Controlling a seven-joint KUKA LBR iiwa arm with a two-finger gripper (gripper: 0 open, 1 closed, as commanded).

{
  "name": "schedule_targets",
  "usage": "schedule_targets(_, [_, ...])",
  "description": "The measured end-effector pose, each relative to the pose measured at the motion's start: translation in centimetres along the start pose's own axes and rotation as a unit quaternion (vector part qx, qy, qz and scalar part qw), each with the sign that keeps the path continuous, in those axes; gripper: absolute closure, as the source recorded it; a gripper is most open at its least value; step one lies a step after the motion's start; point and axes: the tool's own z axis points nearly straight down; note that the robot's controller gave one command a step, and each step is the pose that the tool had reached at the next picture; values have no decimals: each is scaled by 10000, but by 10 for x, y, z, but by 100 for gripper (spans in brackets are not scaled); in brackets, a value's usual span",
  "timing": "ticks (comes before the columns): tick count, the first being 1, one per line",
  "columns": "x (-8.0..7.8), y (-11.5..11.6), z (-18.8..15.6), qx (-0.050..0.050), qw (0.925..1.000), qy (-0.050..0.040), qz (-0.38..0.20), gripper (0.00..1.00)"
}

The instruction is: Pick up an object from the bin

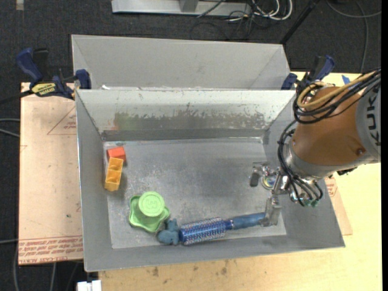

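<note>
Starting at the near wall of the bin (182, 126): one blue brush (206, 229) lies flat along it, bristle head to the left and handle pointing right. It probably just settled into the crease where floor meets wall. The gripper (271, 214) sits low right at the tip of that handle, so my guess is the brush is the pick. Honestly can't tell whether the claw is apart, together or clamped on it though. Right by the brush's head end is one green cup-shaped toy (148, 210). Farther back along the left wall, one yellow-orange block (113, 176) and one red-orange block (116, 153) sit end to end, touching. Five things total, counting the lumpy blue-grey toy at the brush's head end.
</note>
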Motion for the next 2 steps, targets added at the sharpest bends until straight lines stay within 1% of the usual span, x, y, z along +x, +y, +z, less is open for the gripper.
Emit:
schedule_targets(1, [5, 31, 92, -4, 9992, -31, -395, 0])
schedule_targets(2, [5, 29, 88, 5, 9992, -38, -398, 100])
